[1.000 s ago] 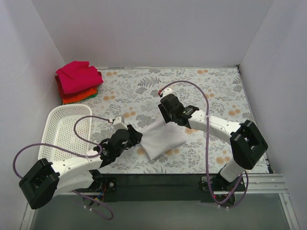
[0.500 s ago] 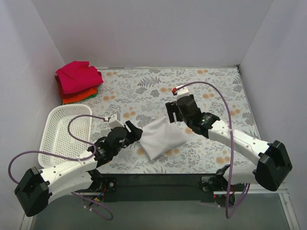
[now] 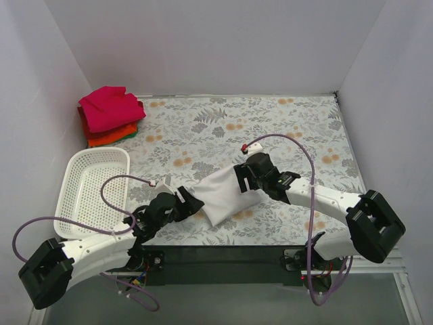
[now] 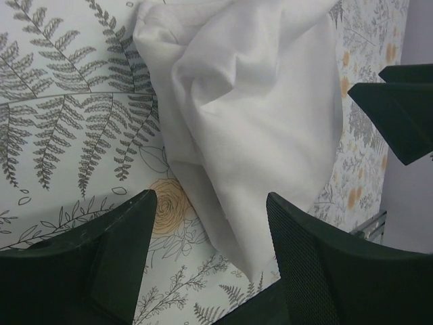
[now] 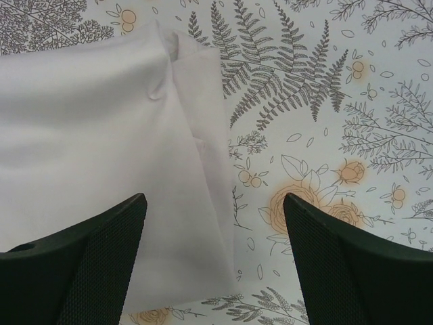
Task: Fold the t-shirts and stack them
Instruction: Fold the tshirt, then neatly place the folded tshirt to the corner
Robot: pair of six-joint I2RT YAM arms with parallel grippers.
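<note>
A folded white t-shirt (image 3: 220, 196) lies on the floral table between my two arms. My left gripper (image 3: 194, 204) is open at the shirt's near left edge; in the left wrist view (image 4: 210, 223) the shirt's (image 4: 250, 108) lower corner lies between the fingers. My right gripper (image 3: 240, 181) is open at the shirt's far right edge; in the right wrist view (image 5: 213, 237) the shirt's (image 5: 88, 156) right edge lies between the fingers. A stack of folded magenta-pink (image 3: 108, 107), red-orange (image 3: 108, 137) and green shirts sits at the far left corner.
A white plastic mesh basket (image 3: 74, 169) stands at the left, near my left arm. White walls enclose the table on the left, back and right. The right gripper's black fingertips (image 4: 399, 101) show at the right edge of the left wrist view.
Both grippers have moved in to the white shirt's edges, the right one coming down and toward me, the left one sliding back. The shirt has stayed in place.
</note>
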